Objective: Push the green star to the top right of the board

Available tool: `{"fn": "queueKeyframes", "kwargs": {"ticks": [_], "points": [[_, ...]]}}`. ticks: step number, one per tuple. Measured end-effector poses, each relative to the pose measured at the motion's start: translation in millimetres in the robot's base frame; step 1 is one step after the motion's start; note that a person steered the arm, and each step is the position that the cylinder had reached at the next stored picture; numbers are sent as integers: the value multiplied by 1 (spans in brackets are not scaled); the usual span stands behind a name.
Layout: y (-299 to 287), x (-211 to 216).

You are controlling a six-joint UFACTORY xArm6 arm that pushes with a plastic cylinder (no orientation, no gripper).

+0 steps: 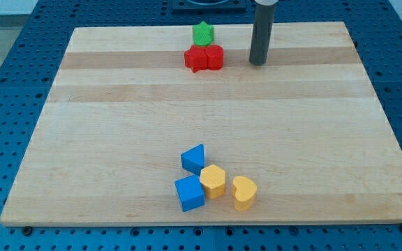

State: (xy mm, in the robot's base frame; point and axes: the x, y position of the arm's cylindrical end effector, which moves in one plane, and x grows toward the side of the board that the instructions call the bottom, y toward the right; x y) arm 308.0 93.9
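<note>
The green star [202, 33] sits near the view's top edge of the wooden board [117, 139], about the middle of its width. Two red blocks [204, 58] lie side by side just below it, touching or nearly touching it. My tip [257, 63] rests on the board to the right of the red blocks and below and to the right of the green star, a short gap away from them. The rod rises straight up out of the view's top.
At the view's bottom middle lies a cluster: a blue triangular block [194, 158], a blue cube [189, 193], a yellow hexagonal block [213, 181] and a yellow heart [244, 192]. A blue perforated table [19, 70] surrounds the board.
</note>
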Motion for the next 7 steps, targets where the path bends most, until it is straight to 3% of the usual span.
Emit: {"fn": "queueKeyframes", "kwargs": {"ticks": [1,2,3,5,7], "points": [[0,9],[-14,54],[-14,54],[-108,123],[-134,125]]}}
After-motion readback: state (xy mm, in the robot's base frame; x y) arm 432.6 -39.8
